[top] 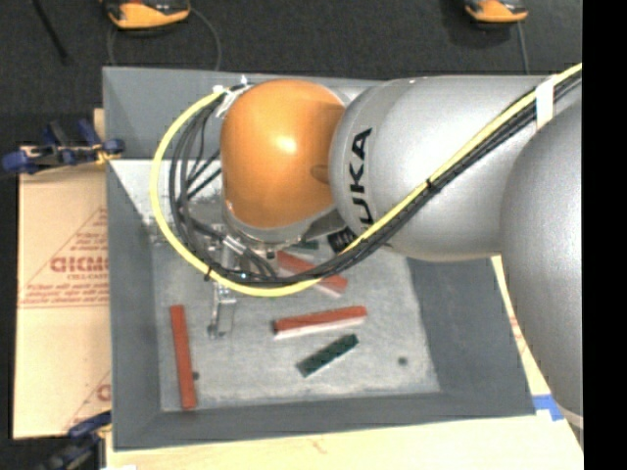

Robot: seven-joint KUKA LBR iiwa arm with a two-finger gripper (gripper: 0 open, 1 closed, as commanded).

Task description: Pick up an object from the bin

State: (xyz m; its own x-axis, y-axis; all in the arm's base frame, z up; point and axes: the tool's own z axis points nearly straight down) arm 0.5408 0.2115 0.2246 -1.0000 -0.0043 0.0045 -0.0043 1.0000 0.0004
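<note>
My gripper (221, 323) hangs below the orange dome over the left middle of the bin floor, its fingers pointing down with a narrow gap and nothing between them. A long red stick (182, 356) lies upright along the left side, just left of the fingertips. To the right lies a red and white bar (319, 322), nearly level. Below that bar rests a dark green block (328, 354), tilted. Another red piece (315, 269) shows partly under the arm's cables.
The arm and its orange dome cover the bin's upper half and right side. A tiny dark speck (402, 362) sits on the floor at the lower right.
</note>
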